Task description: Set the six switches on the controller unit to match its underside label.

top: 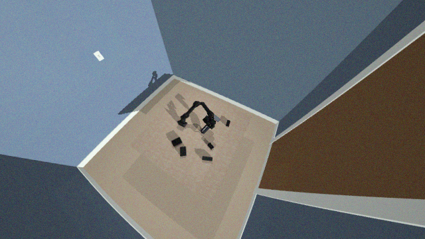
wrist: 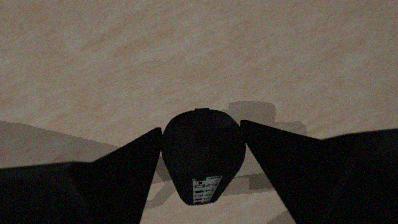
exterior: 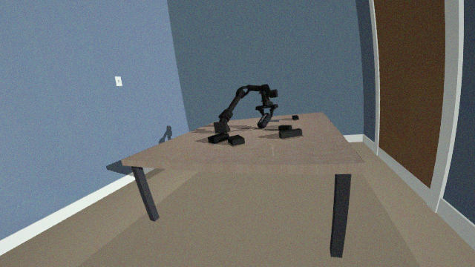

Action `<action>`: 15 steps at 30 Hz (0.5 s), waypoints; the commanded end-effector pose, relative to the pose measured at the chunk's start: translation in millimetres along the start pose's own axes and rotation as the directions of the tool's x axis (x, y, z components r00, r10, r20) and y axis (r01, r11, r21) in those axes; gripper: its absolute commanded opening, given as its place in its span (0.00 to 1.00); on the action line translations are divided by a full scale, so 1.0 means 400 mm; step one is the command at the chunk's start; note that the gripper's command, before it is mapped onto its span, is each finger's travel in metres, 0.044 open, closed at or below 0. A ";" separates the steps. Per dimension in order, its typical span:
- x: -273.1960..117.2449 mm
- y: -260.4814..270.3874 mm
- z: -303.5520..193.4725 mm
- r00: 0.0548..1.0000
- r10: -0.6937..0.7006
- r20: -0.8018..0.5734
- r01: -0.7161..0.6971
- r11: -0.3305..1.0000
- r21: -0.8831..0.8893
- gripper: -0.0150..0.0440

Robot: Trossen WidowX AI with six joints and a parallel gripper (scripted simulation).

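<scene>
The dark controller unit [top: 204,129] [exterior: 263,122] [wrist: 204,150] hangs above the bench [top: 196,176] [exterior: 208,156], steeply tilted. My gripper [top: 206,126] [exterior: 266,115] [wrist: 201,128] is shut on it, one finger against each side. In the wrist view the unit is seen nearly end-on, and a pale printed label [wrist: 206,190] shows foreshortened on its lower face. Its squares are too blurred to read. The top view shows small light marks on the unit, too small to make out. The switch settings cannot be told.
Two dark modules [top: 176,141] [exterior: 236,141] lie near the arm's base. A small block [top: 210,145] [exterior: 285,127] and a longer block [top: 207,159] [exterior: 291,133] lie beyond the unit. Another small block [top: 228,123] [exterior: 295,117] and a flat grey piece [top: 216,118] lie past the gripper.
</scene>
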State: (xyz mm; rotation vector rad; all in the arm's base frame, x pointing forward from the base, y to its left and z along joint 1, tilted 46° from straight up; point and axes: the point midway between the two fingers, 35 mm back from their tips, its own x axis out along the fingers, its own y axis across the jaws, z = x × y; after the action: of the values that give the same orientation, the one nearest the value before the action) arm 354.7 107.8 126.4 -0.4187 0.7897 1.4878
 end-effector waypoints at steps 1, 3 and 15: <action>0.011 0.003 -0.008 1.000 0.005 -0.008 -0.005 1.000 0.016 0.83; 0.014 0.003 -0.006 1.000 0.005 -0.008 -0.005 1.000 0.016 0.83; 0.035 0.003 0.005 1.000 0.005 -0.007 -0.005 1.000 0.016 0.83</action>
State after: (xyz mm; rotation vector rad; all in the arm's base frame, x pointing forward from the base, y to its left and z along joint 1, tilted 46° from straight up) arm 354.9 119.9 123.4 -0.4190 0.7874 1.4896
